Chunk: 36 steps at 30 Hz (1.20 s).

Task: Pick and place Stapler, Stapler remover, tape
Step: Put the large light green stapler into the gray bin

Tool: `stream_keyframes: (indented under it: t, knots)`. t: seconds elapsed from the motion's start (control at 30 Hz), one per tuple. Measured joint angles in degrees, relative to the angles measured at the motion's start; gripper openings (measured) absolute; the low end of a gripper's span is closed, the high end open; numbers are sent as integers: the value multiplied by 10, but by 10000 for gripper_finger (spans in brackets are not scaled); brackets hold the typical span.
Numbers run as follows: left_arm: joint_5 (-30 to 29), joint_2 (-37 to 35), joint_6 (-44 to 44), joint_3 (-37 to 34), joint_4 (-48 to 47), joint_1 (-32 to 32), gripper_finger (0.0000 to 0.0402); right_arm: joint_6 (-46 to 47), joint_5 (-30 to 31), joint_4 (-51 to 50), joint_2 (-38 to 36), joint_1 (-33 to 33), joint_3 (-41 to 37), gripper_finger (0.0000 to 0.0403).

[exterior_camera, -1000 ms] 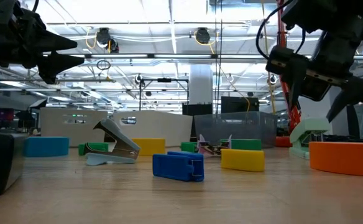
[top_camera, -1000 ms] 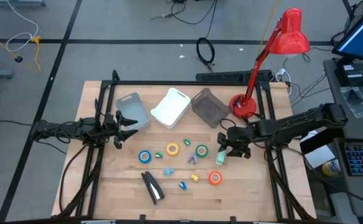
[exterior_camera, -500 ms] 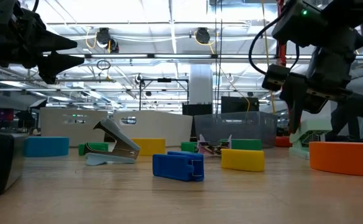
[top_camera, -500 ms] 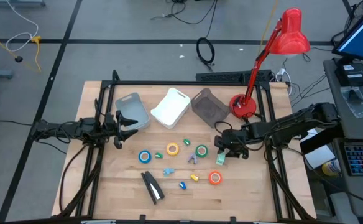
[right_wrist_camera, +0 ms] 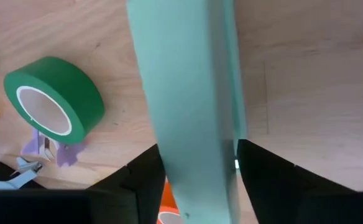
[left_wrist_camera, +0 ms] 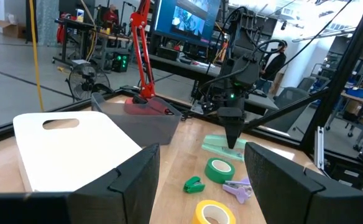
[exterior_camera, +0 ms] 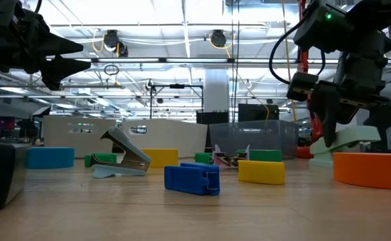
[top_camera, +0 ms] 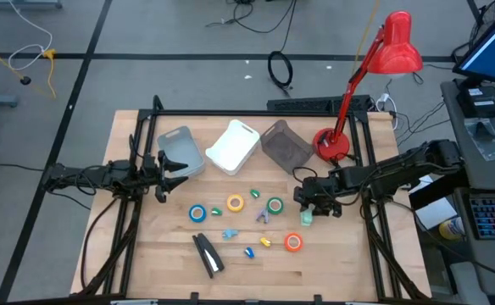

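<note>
A mint-green stapler [right_wrist_camera: 191, 93] lies on the table right of the green tape [top_camera: 275, 205], with my right gripper [top_camera: 308, 208] down over it and closing on it. The blue tape [top_camera: 197, 213], the yellow tape [top_camera: 235, 203] and the orange tape [top_camera: 293, 243] lie around the middle. Near the front edge lies a black stapler [top_camera: 207, 254]. A stapler remover [exterior_camera: 122, 157] rests on its jaws beside the small clips. My left gripper [top_camera: 164, 174] hangs open and level at the table's left, with nothing between its fingers. My right gripper has the mint-green stapler between its two fingers, one on each long side [right_wrist_camera: 231, 143]. The fingers [left_wrist_camera: 232, 132] come slanting down from the table's right, across the stapler's width. The stapler still lies on the table [left_wrist_camera: 222, 147].
Three bins stand at the back: a grey one [top_camera: 182, 152], a white one [top_camera: 233, 146] and a dark one [top_camera: 286, 146]. A red desk lamp [top_camera: 332, 144] stands at the back right, close behind my right arm. Small coloured clips [top_camera: 249, 252] lie scattered among the tapes.
My right gripper has sunk over the mint-green stapler and tipped further down, its fingers now at the stapler's sides. The stapler has turned a little on the table. My left arm has kept still.
</note>
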Motion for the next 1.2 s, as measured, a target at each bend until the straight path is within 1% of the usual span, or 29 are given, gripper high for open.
stream_keyframes:
  t: [0.17, 0.27, 0.47, 0.73, 1.03, 1.1, 1.2]
  knots:
    - [0, 0, -1, 0, 1, 0, 237, -15, 0, -1, 0, 0, 0, 132]
    - [0, 0, -11, 0, 8, 0, 237, -30, 0, -1, 0, 0, 0, 118]
    - [0, 0, -54, 0, 44, 0, 237, -46, 0, -1, -12, 0, 0, 120]
    - [0, 0, -87, 0, 74, 0, 237, -79, 1, 0, -42, 0, 0, 118]
    - [0, 0, -144, 1, 113, 0, 237, -155, 5, 10, -55, 0, 0, 118]
    - [-9, 0, -158, 1, 121, 0, 237, -174, 15, 11, -55, 0, 4, 118]
    - [-40, 0, -185, 0, 131, 0, 237, -211, 37, 10, -54, 0, 15, 118]
